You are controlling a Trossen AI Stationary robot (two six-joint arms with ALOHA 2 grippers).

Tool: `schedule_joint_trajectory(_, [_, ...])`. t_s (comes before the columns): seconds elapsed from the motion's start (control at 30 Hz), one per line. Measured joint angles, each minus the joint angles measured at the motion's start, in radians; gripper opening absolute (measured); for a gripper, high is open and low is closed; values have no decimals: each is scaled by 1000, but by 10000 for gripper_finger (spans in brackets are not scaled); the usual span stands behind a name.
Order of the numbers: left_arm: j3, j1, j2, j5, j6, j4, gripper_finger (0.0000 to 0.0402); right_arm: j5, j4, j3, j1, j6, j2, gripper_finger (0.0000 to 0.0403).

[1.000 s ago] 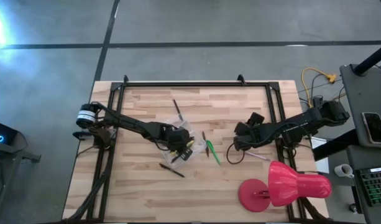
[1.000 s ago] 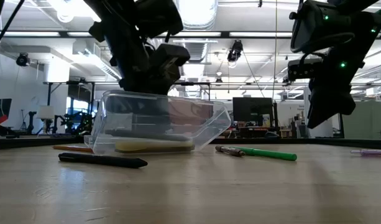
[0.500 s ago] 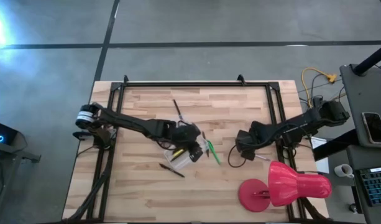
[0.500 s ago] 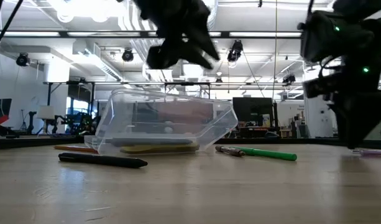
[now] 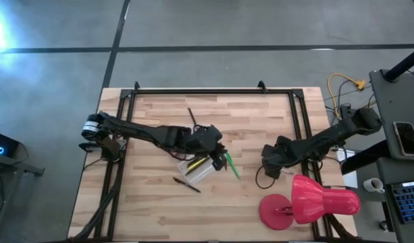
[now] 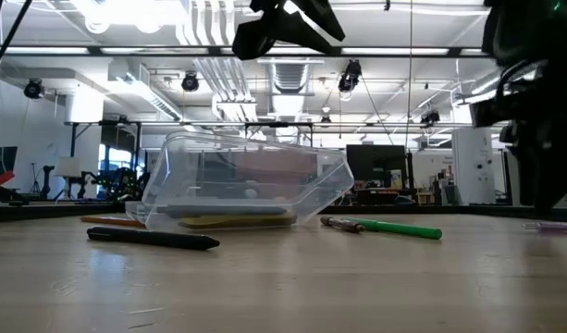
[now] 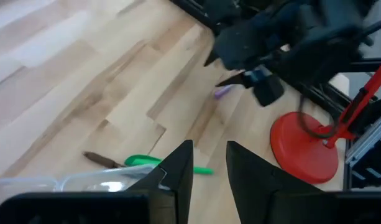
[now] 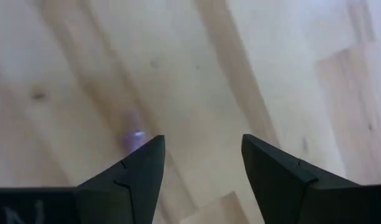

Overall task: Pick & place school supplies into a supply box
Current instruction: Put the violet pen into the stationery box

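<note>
The clear supply box [image 5: 197,169] lies tilted on the table [image 6: 246,183] with a yellow pen [image 6: 232,220] inside. A reddish shape shows through its wall. The green pen [image 5: 231,164] and a brown pencil [image 7: 100,158] lie just right of the box, and a black pen [image 5: 186,183] lies in front of it. Another dark pencil [image 5: 191,116] lies farther back. My left gripper [image 5: 220,151] hovers open above the box's right end [image 7: 210,165]. My right gripper [image 5: 269,165] is open and low over the table, with a pale pink pen's tip [image 8: 135,135] beside one finger.
A big pink-red lamp [image 5: 308,201] stands at the near right corner, close to my right arm. A black frame [image 5: 298,115] borders the table. The pink pen [image 6: 551,225] lies flat at the far right of the low view. Bare wood stretches along the near and far sides.
My left gripper has come away from the box, rising and moving toward the table's right. The box has shifted slightly right and settled on the table. My right gripper has moved down and toward the near right, over the pink pen.
</note>
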Motion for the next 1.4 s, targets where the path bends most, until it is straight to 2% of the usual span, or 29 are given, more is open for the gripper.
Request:
schedule_joint_trajectory(0.13, [-4, 1, 0, 0, -12, 1, 81, -35, 7, -5, 44, -19, -76, 206])
schedule_joint_trajectory(0.27, [-25, 1, 0, 0, -12, -2, 81, -37, 9, -31, 104, -48, -90, 206])
schedule_joint_trajectory(0.47, [-70, 0, 0, 0, -51, -7, 81, -34, 84, -72, 160, -53, -23, 206])
schedule_joint_trajectory(0.77, [-141, -11, 0, 1, -119, -7, 81, 0, 163, -82, 159, -41, 106, 201])
schedule_joint_trajectory(0.87, [-144, -20, 0, 1, -120, -8, 81, 0, 176, -80, 155, -39, 107, 172])
schedule_joint_trajectory(1.13, [-138, -24, -21, 1, -121, -70, 81, 4, 285, -100, 142, 3, 114, 34])
schedule_joint_trajectory(1.23, [-138, -24, -39, 1, -138, -131, 81, 22, 288, -94, 136, 102, 101, 23])
schedule_joint_trajectory(1.4, [-138, -53, -88, -10, -267, -324, 81, 188, 270, -48, 101, 222, 44, 25])
